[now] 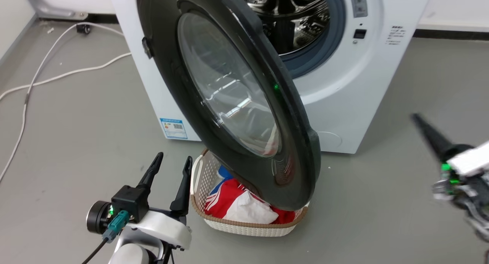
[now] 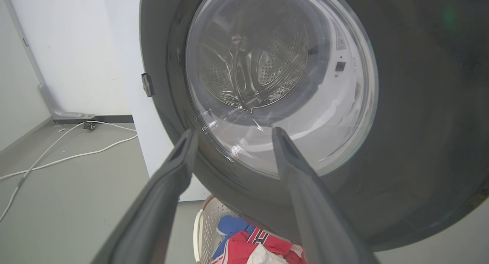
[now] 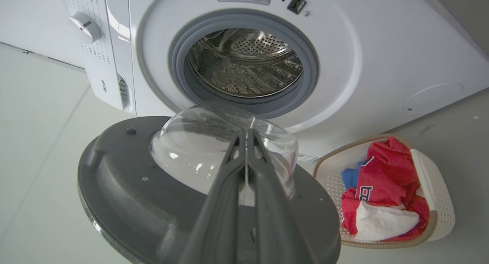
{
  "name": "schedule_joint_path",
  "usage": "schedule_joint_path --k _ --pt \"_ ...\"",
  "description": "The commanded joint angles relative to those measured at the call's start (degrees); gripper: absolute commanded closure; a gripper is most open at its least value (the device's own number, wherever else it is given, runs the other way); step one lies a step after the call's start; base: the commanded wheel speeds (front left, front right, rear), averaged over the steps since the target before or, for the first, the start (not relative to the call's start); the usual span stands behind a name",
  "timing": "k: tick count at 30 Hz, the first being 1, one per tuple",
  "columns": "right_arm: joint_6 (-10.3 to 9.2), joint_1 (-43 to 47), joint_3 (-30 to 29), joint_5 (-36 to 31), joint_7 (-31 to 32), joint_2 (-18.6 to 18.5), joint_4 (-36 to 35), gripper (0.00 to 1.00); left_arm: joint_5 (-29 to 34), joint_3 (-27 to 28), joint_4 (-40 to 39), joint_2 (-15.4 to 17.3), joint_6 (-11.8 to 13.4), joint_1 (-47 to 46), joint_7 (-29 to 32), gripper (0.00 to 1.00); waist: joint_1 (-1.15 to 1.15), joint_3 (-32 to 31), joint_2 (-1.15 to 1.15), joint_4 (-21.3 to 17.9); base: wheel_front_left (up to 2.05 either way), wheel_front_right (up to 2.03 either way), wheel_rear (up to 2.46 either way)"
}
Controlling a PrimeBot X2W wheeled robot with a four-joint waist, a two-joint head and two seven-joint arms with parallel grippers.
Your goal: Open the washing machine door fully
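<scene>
Left arm: the pale wrist housing (image 1: 162, 227) sits low at the left of the head view, with a dark cable (image 1: 93, 252) plugged into its side. The left gripper (image 1: 174, 156) points up and forward. Its two dark fingers (image 2: 179, 161) stand spread apart, with nothing between them.

Right arm: it enters at the lower right edge, blurred. The right gripper (image 1: 415, 119) points up and to the left. In its wrist view its fingers (image 3: 229, 172) are pressed together at the tips, with nothing clamped.

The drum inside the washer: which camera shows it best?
Right wrist view: the drum faces it, unobstructed. The head view catches part past the door; the left wrist view sees it warped through the door's glass.
</scene>
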Motion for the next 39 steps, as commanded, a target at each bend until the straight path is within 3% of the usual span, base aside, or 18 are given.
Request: schedule_joint_path --k 1,2,3,7,11,21,24,28,31,39 --pt "0.01 2.28 -3.09 -3.03 -0.30 -0.67 2.28 0.54 0.00 0.31 0.09 0.07 0.13 0.64 -0.14 0.00 0.01 -0.75 0.00 -0.79 0.00 0.00 0.00" --pt "0.01 3.76 -6.28 -5.42 -0.33 -0.16 4.14 0.03 -0.14 0.48 0.13 0.13 0.24 0.90 -0.14 0.00 0.01 -1.03 0.00 -1.15 0.00 0.00 0.00" --pt "0.01 5.61 -9.38 -8.21 -0.27 0.93 5.66 0.00 -0.25 0.70 0.22 0.15 0.30 1.11 -0.14 0.00 0.01 -1.36 0.00 -1.44 0.00 0.00 0.00" --pt "0.01 13.13 -22.02 -21.64 -0.28 5.86 9.76 0.00 -0.54 1.58 0.15 0.48 0.87 1.88 -0.14 0.00 0.01 -2.16 0.00 -2.69 0.00 0.00 0.00" --pt "0.01 19.95 -33.94 -34.83 -0.30 11.45 9.00 0.00 -0.49 1.81 0.18 0.83 1.20 2.47 -0.14 0.00 0.01 -2.79 0.00 -3.77 0.00 0.00 0.00" --pt "0.01 31.82 -55.84 -78.95 -0.06 22.78 -2.60 0.00 -0.57 1.60 0.27 1.42 1.82 3.32 -0.14 0.00 0.01 -4.20 0.00 -4.99 0.00 0.00 0.00" --pt "0.01 34.52 -60.34 -91.70 3.63 27.73 -8.55 0.00 -0.61 1.52 0.00 1.58 2.06 3.40 0.08 0.00 0.01 -4.18 0.00 -5.19 0.00 0.00 0.00" --pt "0.01 38.11 -62.31 -104.55 9.69 34.70 -16.84 0.00 -0.50 1.75 -0.25 1.95 2.58 3.11 0.13 0.00 0.01 -3.82 0.00 -5.46 0.00 0.00 0.00" --pt "0.00 40.73 -60.77 -110.16 12.27 38.29 -19.97 0.00 -0.50 1.90 -0.21 2.21 3.04 3.00 0.29 0.00 0.01 -3.78 0.00 -5.48 0.00 0.00 0.00" --pt "0.00 43.70 -57.44 -114.01 12.34 41.49 -18.52 0.00 -0.62 1.72 -0.11 2.72 3.80 2.79 0.56 0.00 0.01 -3.93 0.00 -5.23 0.00 0.00 0.00"
